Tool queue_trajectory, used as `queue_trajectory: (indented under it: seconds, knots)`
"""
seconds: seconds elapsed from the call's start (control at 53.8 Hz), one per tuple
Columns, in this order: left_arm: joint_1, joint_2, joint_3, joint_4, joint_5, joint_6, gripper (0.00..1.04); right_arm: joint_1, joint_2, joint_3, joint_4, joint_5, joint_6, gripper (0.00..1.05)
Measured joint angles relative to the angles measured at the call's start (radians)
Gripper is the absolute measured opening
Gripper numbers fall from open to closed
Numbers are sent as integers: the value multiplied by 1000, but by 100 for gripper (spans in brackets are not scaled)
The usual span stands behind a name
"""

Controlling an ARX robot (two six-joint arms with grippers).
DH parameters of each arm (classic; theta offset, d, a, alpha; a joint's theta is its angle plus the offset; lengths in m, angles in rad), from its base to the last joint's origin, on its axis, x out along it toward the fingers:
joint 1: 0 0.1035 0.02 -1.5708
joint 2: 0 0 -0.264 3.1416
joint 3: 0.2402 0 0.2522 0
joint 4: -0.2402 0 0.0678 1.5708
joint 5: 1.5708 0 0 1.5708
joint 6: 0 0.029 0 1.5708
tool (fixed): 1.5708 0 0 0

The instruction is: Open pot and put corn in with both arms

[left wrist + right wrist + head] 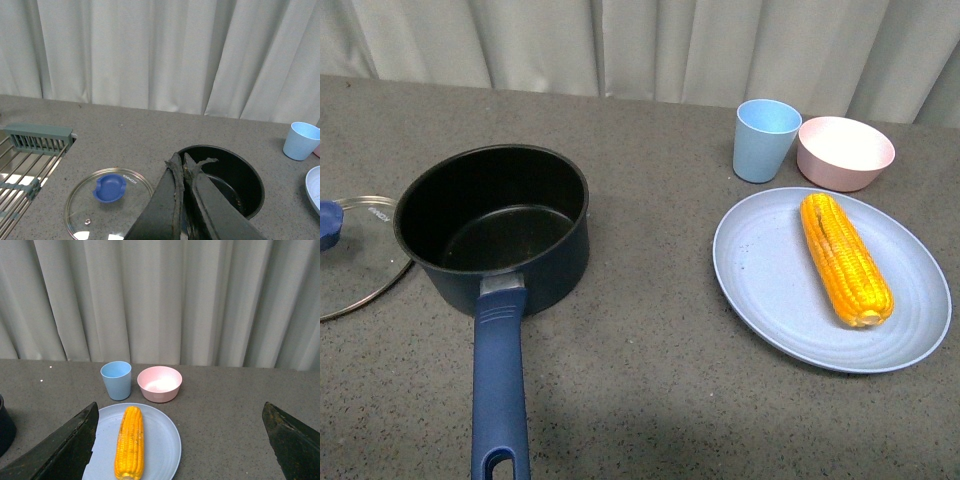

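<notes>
In the front view, the pot (492, 225) stands open on the tabletop (650, 330) with its handle pointing back toward the robot. Its lid (360, 255) lies flat just beside it, leaving the mouth free. The corn (844, 257) rests on the blue plate (760, 290), well to the right. Its long axis runs away from the robot, narrower end toward the pink bowl (845, 152).

In the left wrist view, the left gripper (182, 167) has its fingers pressed together, empty, near pot and lid (its share looks done).

In the right wrist view, the right gripper (180, 407) has its fingers spread wide, facing the corn, probably readied to close across its width.
</notes>
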Motion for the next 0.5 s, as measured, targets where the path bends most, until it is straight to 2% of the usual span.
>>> queue_trajectory:
  seconds: [0.186,0.26,0.464,0.502]
  knots:
    - [0,-51,0,-51,0,0,4,0,0,0,0,0,0,96]
    - [0,-178,0,-205,0,0,4,0,0,0,0,0,0,96]
    - [0,-208,0,-216,0,0,4,0,0,0,0,0,0,96]
    - [0,-208,0,-216,0,0,9,0,0,0,0,0,0,96]
